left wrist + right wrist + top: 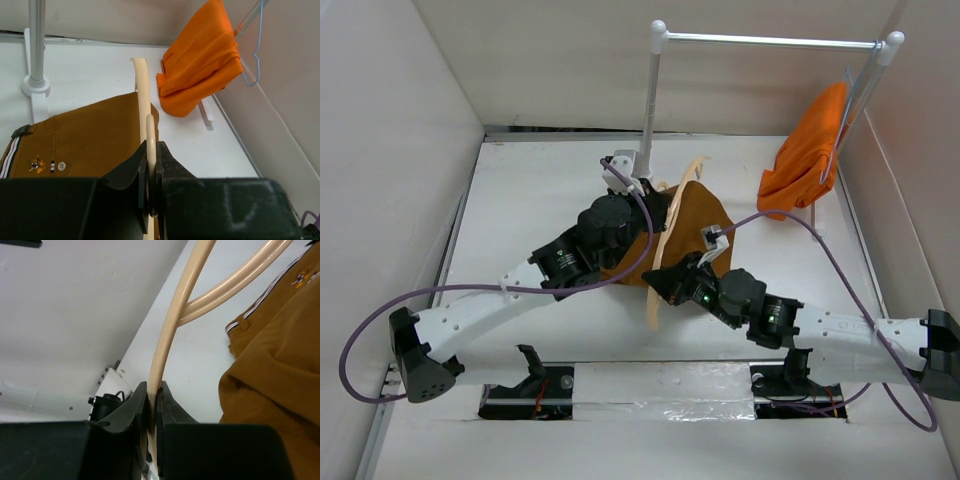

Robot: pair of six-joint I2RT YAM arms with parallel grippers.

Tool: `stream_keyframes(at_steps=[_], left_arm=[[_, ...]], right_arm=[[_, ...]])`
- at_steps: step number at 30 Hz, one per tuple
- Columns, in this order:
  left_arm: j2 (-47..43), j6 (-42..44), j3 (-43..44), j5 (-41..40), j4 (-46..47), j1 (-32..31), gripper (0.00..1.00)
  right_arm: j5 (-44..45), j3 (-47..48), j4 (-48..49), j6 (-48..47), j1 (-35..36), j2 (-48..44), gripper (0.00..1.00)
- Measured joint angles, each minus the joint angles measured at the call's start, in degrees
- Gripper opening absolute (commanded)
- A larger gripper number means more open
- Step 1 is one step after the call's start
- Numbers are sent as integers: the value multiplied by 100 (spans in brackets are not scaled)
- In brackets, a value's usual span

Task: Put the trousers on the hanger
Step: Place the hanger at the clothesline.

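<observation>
Both arms reach in from the near edge of the table (540, 190) and meet at mid-table on the pale wooden hanger (654, 300), whose long axis runs near to far, leaning slightly right at its far tip. Nearest, the right gripper (153, 392) sits at the end of an arm that comes in low from the near right. Its fingers are pressed together on one beige arm of the hanger, close to where that arm forks from a second bar. Just beyond it, the left gripper (151, 150), on an arm stretched diagonally from the near left, is clamped on the hanger farther along, its jaws flat on either side of the bar. The rust-brown trousers (698, 215) hang draped over the hanger, above the table. From overhead most of the fabric shows to the hanger's right, and the left wrist view picks out the striped waistband and a pale button. The cloth touches the bar. With both grippers on the hanger and neither on the cloth, the right arm looks the nearer to the bulk of the fabric. Farther off, at the far right, an orange garment (807, 150) hangs from a wire hanger (257, 55) on the white rack (770, 41)
</observation>
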Motion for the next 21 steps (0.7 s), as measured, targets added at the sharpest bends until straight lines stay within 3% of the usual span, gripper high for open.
stream_keyframes(at_steps=[2,3,6,9,12,15,21], left_arm=[[48,37,70,52,52,0,11],[98,59,149,138,81,-4,25],[297,190,529,376,114,-11,49],[459,313,1045,498,26,-4,63],[457,525,1606,579,20,31,69],[203,673,1777,568,26,101,68],[-990,815,935,155,299,162,61]], right_arm=[[-2,-22,-11,39,-37,-138,0],[-44,-22,-26,63,-74,-216,0],[-291,-22,-61,127,-330,-485,0],[-608,-9,-103,188,-673,-717,0],[-1132,155,-262,350,-1386,-811,0],[-1596,396,-426,468,-1987,-730,0],[-2785,1458,-785,590,-3252,-79,0]])
